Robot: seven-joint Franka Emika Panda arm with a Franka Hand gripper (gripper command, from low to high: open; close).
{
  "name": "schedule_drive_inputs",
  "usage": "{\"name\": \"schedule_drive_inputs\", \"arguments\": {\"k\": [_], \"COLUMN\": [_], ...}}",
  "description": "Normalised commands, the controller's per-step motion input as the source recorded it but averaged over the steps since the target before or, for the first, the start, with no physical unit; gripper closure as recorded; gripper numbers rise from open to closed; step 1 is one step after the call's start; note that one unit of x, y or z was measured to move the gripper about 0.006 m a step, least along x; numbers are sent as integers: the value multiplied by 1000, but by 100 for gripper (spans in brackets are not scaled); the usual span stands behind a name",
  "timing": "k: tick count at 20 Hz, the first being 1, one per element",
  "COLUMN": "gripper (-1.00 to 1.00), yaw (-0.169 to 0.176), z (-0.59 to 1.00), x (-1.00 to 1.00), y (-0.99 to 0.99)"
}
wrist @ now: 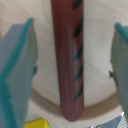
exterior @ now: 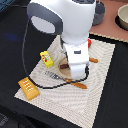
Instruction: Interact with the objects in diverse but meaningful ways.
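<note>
The tool [wrist: 70, 75] hangs open astride the sausage [wrist: 69, 60], which lies on the plate [wrist: 100, 85] pointing twelve to six o'clock. It looks light, stiff and slick; mid-length across its width seems the surest hold.

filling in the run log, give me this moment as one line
pincer: open, straddling sausage | sausage: lying on plate, not gripped | bread, packet: on mat | fork: beside plate

table [exterior: 112, 95]: black | on it: woven placemat [exterior: 95, 85], tan mat [exterior: 111, 25]
</note>
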Motion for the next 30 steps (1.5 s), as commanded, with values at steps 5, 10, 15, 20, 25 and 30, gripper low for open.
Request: {"name": "schedule_drive_inputs", "arguments": {"k": [5, 10, 15, 20, 25, 30], "gripper": [-100, -100, -100, -100, -100, -100], "yaw": [54, 7, -88, -257, -259, -76], "z": [1000, 640, 61, -82, -137, -145], "x": [-19, 1, 28, -14, -72, -65], "y": [527, 650, 592, 479, 425, 514]}}
